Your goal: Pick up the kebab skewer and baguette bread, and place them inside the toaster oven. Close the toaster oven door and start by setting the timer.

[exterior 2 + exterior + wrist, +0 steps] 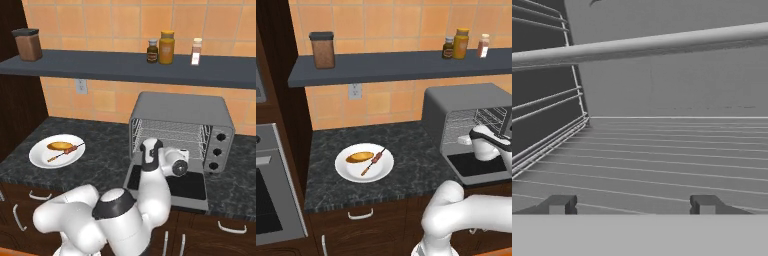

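On the left, a round white plate (364,162) sits on the speckled dark stone counter (406,145), carrying the oval golden baguette bread (359,157) and, just beside it, the thin kebab skewer (373,161) with its small dark chunks. Bare counter lies between the plate and the boxy grey toaster oven (180,127), whose toaster oven door (187,187) lies folded down flat. The gripper (632,205) is spread wide, empty, just above the wire rack (662,160) inside.
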### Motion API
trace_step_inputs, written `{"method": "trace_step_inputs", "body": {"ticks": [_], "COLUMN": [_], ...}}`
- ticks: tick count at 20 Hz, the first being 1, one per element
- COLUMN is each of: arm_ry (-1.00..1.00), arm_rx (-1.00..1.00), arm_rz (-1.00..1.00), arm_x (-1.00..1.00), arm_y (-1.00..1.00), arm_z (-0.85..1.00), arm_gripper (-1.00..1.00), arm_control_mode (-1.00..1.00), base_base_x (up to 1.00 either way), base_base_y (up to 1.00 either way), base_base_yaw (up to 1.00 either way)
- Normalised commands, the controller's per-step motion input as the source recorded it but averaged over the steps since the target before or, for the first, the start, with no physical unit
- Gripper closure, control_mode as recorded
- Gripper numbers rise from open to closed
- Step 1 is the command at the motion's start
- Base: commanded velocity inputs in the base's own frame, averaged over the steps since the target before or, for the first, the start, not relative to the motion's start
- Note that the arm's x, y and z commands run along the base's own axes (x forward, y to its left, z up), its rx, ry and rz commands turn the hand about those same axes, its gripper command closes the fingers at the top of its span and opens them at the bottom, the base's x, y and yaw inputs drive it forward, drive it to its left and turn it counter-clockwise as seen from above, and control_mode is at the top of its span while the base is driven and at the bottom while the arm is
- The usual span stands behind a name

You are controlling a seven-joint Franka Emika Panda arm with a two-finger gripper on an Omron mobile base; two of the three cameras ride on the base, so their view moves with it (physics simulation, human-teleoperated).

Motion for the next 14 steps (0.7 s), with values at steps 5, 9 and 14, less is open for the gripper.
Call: {"method": "trace_step_inputs", "body": {"ticks": [5, 9, 14], "arm_ry": [0.02, 0.14, 0.21], "arm_rx": [-0.02, -0.08, -0.11], "arm_rz": [0.00, 0.00, 0.00], "arm_x": [0.11, 0.00, -0.40], "arm_y": [-0.06, -0.03, 0.01], "arm_z": [-0.44, -0.83, -0.93], "arm_gripper": [-1.00, -1.00, -1.00], "arm_control_mode": [-1.00, -1.00, -1.00], "base_base_x": [0.00, 0.00, 0.00], "base_base_y": [0.00, 0.00, 0.00], "base_base_yaw": [0.00, 0.00, 0.00]}}
